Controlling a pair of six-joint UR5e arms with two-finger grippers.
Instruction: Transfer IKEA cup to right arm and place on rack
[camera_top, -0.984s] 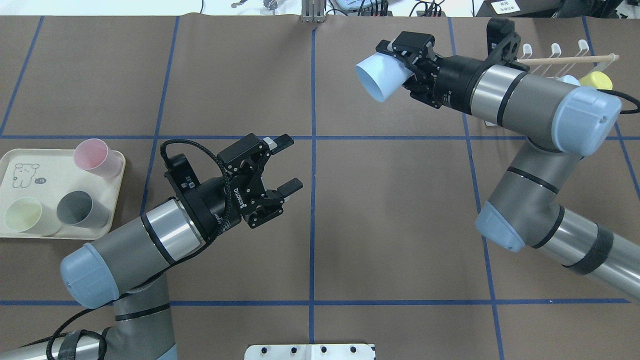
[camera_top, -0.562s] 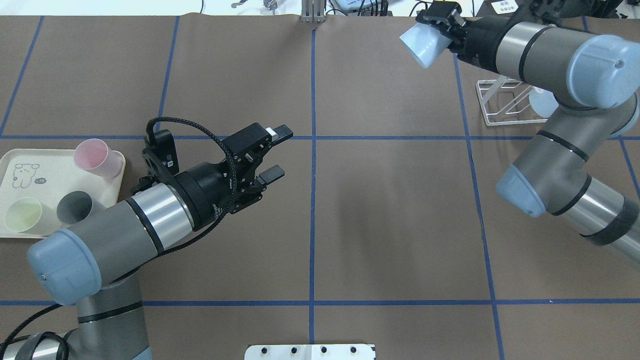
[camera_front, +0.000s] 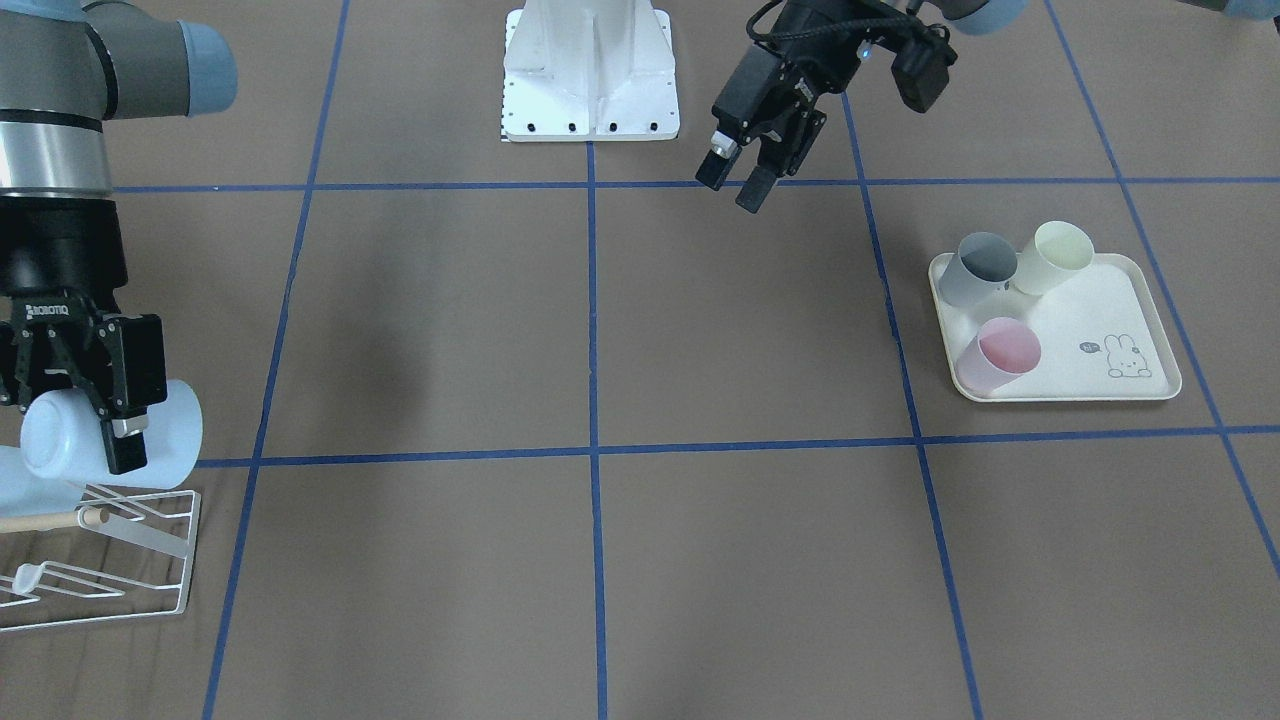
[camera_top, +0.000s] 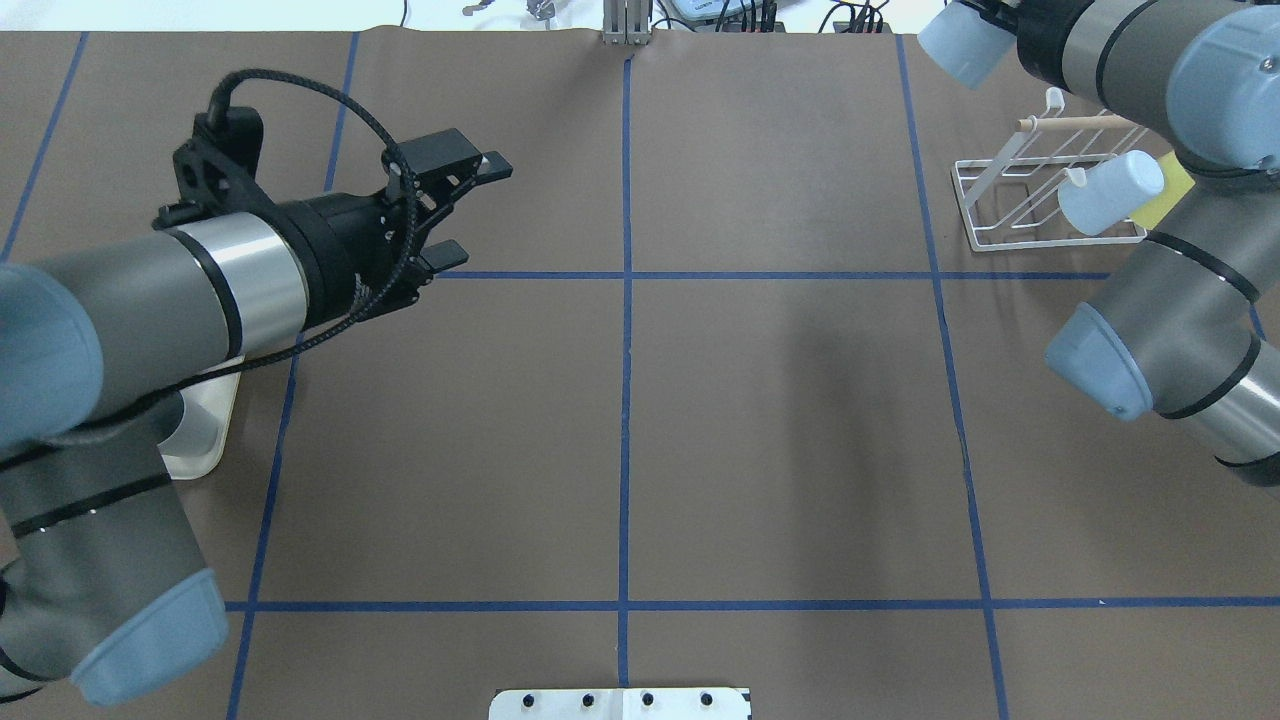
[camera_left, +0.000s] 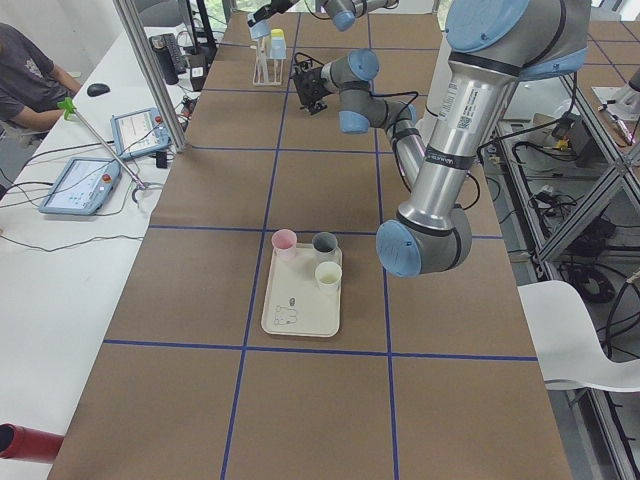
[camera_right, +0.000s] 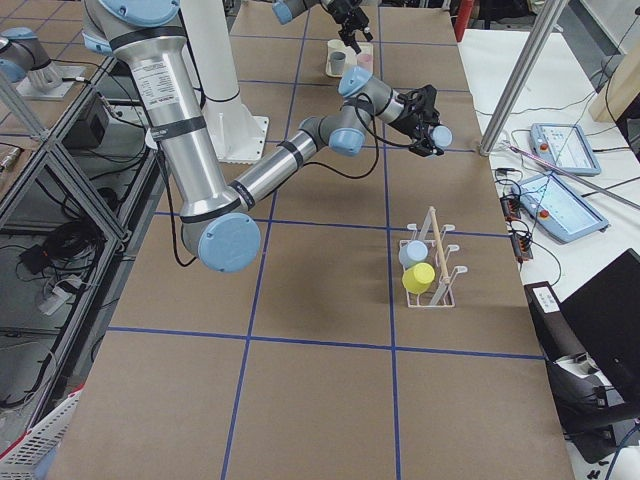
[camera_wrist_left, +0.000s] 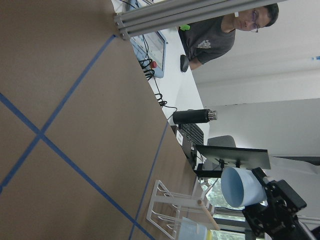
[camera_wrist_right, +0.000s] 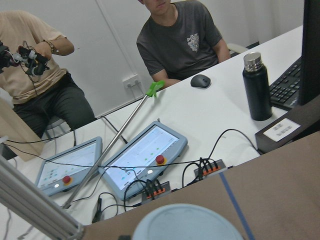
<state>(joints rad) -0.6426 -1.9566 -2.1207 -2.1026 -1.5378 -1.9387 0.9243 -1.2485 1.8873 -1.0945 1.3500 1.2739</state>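
The IKEA cup (camera_front: 165, 425) is pale blue and lies on its side in my right gripper (camera_front: 85, 430), which is shut on it. It hangs high up, to the left of the white wire rack (camera_front: 150, 590) with its wooden dowel. The overhead view puts the cup (camera_top: 955, 45) at the table's far edge, beyond the rack (camera_top: 1000, 235). The rack holds another pale blue cup (camera_top: 1110, 190) and a yellow cup (camera_top: 1178, 190). The left wrist view shows the held cup (camera_wrist_left: 240, 186) with its mouth open. My left gripper (camera_top: 482, 212) is open and empty, far off to the left.
A cream rabbit-print tray (camera_front: 1100, 300) carries a pink cup (camera_front: 1000, 355), a grey cup (camera_front: 980, 265) and a pale yellow cup (camera_front: 1055, 255); my left arm hides most of it from overhead. People sit at a desk with control pads (camera_wrist_right: 145, 160) beyond the far edge.
My right arm has swung the cup back and to the right, toward the rack. The left arm has pulled away to the left, still open.
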